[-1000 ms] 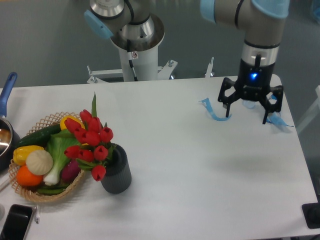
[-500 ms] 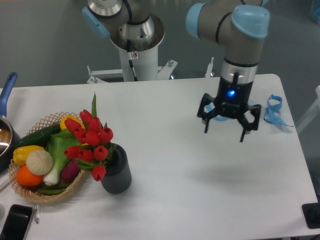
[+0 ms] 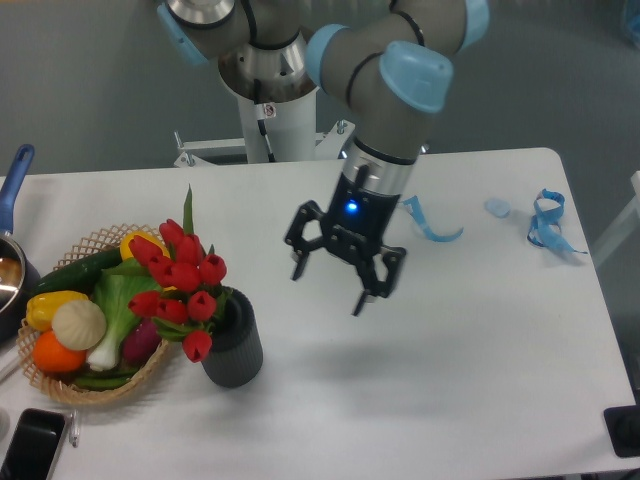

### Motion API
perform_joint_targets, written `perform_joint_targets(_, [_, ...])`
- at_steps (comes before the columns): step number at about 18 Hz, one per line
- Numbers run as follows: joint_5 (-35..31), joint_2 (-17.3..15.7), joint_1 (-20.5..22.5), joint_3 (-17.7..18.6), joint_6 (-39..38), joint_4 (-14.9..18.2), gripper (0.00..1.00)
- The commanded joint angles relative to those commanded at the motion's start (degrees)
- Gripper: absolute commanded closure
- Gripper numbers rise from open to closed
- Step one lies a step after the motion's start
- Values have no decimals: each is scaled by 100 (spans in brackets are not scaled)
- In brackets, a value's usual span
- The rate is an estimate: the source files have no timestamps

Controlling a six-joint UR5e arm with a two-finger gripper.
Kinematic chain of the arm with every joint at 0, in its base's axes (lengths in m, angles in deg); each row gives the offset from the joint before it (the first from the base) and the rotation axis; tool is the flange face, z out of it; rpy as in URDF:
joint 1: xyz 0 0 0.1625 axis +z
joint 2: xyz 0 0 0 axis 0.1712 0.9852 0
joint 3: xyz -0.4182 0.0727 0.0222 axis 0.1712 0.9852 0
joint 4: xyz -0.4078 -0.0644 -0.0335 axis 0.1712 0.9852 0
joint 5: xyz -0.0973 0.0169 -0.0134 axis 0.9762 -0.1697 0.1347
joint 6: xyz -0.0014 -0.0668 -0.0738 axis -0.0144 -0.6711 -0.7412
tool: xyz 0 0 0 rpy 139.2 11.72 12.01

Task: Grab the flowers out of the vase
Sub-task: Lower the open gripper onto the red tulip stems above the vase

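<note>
My gripper (image 3: 328,290) hangs with jaws spread, empty. Left of them, the flowers (image 3: 182,283) hide the left part of the rim of the vase (image 3: 237,350).

— Any writing you can read here?

— None. The only candidates are a small white sticker with a red mark (image 3: 267,109) on the robot's white pedestal (image 3: 275,125) and the lettering on the gripper's black body, and they are too small and blurred to make out.

— Anything on the arm's blue joint caps, or the phone (image 3: 32,444) at the table (image 3: 480,380) edge?

— No letters, numbers or logos show on either; the phone's face is plain black.
</note>
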Motion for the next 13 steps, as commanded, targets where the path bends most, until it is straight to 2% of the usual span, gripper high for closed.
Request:
perform_joint_targets(3, [54,35,-9,290,597,-89,0])
perform_joint_targets(5, [368,9,26,475,783,-81,0])
perform_joint_targets(7, [773,-9,0,511,792,-89,0])
perform_joint_targets(13, [1109,70,-53,519,783,-169,0])
